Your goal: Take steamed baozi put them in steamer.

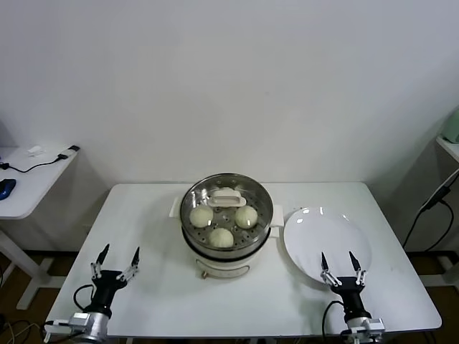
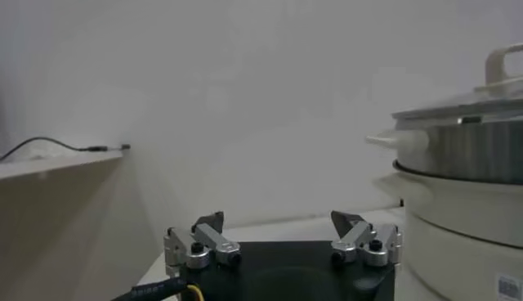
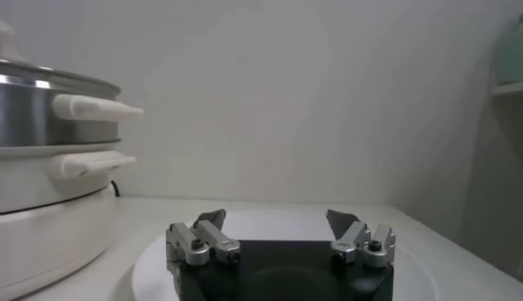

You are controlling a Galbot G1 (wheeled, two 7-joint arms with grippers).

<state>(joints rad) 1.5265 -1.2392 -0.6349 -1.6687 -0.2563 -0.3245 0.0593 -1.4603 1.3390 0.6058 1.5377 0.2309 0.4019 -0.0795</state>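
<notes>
The steamer stands mid-table, a shiny steel pot on a white base, with a glass lid resting on it. Through the lid I see three cream-white baozi on the perforated floor; another peeks out behind the lid's white handle. My left gripper is open and holds nothing near the table's front left, the steamer beside it. My right gripper is open and holds nothing over the near edge of the white plate, with the steamer off to its side.
The plate to the right of the steamer holds nothing. A white side desk with a cable and a blue mouse stands left of the table. A shelf and a hanging black cable are at the right. A wall is close behind.
</notes>
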